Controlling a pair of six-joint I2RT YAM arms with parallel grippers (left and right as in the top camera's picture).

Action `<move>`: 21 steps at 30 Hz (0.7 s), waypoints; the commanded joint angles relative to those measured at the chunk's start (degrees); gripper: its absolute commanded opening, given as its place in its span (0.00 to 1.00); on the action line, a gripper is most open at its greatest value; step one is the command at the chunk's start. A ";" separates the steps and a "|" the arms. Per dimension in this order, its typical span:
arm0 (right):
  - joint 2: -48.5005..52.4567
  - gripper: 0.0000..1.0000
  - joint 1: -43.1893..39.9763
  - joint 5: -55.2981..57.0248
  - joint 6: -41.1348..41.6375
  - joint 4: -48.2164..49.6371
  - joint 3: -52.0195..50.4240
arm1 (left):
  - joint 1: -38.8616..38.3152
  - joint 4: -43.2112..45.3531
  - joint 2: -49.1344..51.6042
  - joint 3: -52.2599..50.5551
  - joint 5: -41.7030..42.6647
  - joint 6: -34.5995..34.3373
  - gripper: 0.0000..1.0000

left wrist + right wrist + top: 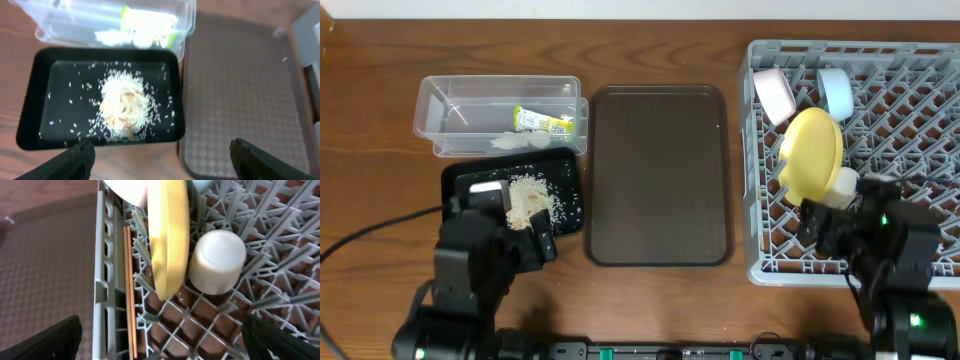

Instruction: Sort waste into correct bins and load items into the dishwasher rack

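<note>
The clear tub (430,110) holds the yellow-green wrapper (545,122) and white tissue (515,140). The black tray (565,165) holds a heap of rice scraps (528,198). My left gripper (525,240) is open and empty over the black tray's near edge (45,100), with the rice (125,105) ahead of it. The grey rack (920,120) holds the pink bowl (775,93), blue bowl (836,92), yellow plate (812,152) on edge and white cup (840,187). Chopsticks (129,290) lie along the rack's left wall. My right gripper (160,340) is open and empty, just short of the cup (217,262).
A dark-brown serving tray (660,175) lies bare between the black tray and the rack. It also shows in the left wrist view (240,85). The rack's left wall (105,280) stands beside it.
</note>
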 commanded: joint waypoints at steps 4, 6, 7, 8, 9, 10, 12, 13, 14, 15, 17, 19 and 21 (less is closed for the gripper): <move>-4.13 0.99 -0.48 0.81 -0.26 -4.98 -1.14 | -0.04 0.37 -2.10 -0.48 -0.07 0.74 0.89; -4.04 0.99 -0.48 0.81 -0.26 -6.54 -1.14 | -0.04 0.37 -2.08 -0.48 -0.07 0.74 0.89; -4.04 0.99 -0.48 0.81 -0.26 -7.32 -1.14 | -0.04 0.37 -2.10 -0.48 -0.07 0.74 0.89; -4.04 0.99 -0.48 0.79 -0.26 -8.00 -1.14 | -0.04 0.37 -2.08 -0.48 -0.07 0.74 0.89; -4.02 0.99 -0.48 0.81 -0.26 -8.50 -1.14 | -0.04 0.37 -2.08 -0.48 -0.07 0.74 0.89; -4.02 0.99 -0.48 0.81 -0.26 -8.90 -1.14 | -0.04 0.37 -2.08 -0.48 -0.07 0.74 0.89; -4.02 0.99 -0.48 0.81 -0.26 -9.03 -1.14 | -0.04 0.37 -2.08 -0.48 -0.07 0.74 0.89; -4.02 0.99 -0.48 0.81 -0.26 -9.03 -1.14 | -0.04 0.37 -2.08 -0.48 -0.07 0.74 0.89; -4.02 0.99 -0.48 0.81 -0.26 -9.03 -1.14 | -0.04 0.37 -2.08 -0.48 -0.07 0.74 0.89; -4.02 0.99 -0.48 0.81 -0.26 -9.03 -1.14 | -0.04 0.37 -2.08 -0.48 -0.07 0.74 0.89; -4.04 0.99 -0.48 0.81 -0.26 -9.03 -1.14 | -0.04 0.37 -2.08 -0.48 -0.07 0.74 0.89; -4.04 0.99 -0.48 0.83 -0.26 -9.03 -1.14 | -0.04 0.37 -2.08 -0.48 -0.07 0.74 0.89; -4.07 0.99 -0.48 1.60 -0.70 -9.05 -1.14 | -0.04 0.37 -2.08 -0.48 -0.07 0.74 0.89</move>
